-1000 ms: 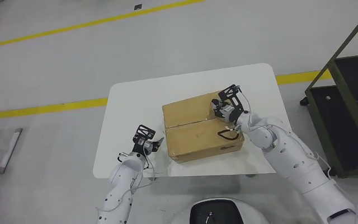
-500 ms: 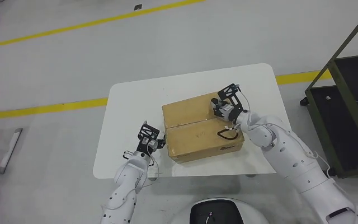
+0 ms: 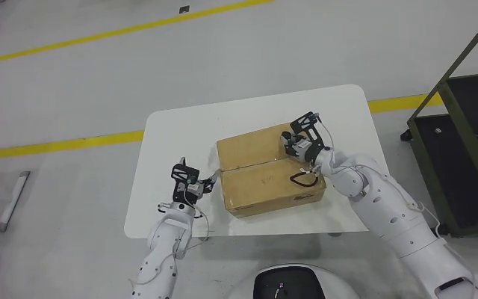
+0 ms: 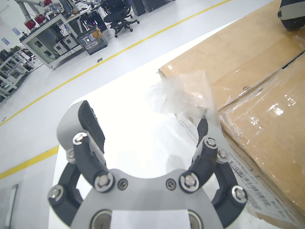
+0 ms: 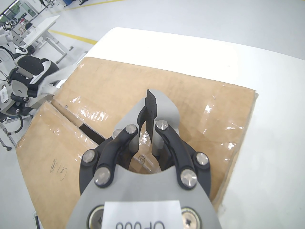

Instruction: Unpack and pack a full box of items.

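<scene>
I see the box (image 3: 254, 149) in the middle of the white bench (image 3: 172, 134), its flaps down and a dark gap showing along the seam between them. A strip of clear tape (image 4: 185, 96) lifts off the end of the box nearest my left arm and clings to one finger of my left claw (image 4: 145, 120), whose jaws are spread wide just beside that end. My right claw (image 5: 149, 103) is pinched together on nothing, over the far flap near the seam. I cannot tell whether it touches the cardboard.
</scene>
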Robot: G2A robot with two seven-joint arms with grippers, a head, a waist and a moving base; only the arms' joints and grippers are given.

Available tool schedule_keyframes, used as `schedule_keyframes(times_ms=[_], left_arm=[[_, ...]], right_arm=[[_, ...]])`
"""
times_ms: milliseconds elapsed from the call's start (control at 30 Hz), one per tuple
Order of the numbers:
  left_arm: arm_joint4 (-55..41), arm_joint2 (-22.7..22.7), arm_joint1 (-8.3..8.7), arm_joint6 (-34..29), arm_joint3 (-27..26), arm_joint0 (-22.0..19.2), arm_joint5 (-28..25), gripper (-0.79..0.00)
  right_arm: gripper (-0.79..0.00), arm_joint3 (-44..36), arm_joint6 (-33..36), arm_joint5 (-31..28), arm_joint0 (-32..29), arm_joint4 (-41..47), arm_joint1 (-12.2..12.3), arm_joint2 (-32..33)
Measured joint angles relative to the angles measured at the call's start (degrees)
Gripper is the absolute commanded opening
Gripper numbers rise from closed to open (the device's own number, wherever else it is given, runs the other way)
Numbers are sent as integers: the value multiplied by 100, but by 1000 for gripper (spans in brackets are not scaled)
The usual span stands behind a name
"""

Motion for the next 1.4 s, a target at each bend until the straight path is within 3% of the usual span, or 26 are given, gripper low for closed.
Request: schedule_keyframes(times_ms=[167,467,667,1400], left_arm=[[-260,-113,6,-71,-123,70,-91,0],[-324,-5,-24,-222,-66,-153,-79,0],[-314,80,-33,-198,-341,-217,-212,0],[72,804,-141,-384,-750,-529,-247,0]], right_arm=[[-785,9,7,-11,-5,5,-8,10],[-785,-38,20,-36,-31,23,-16,44],[-785,-73,62,-67,-83,23,-9,88],[-785,-338,-25,28,-289,301,63,622]])
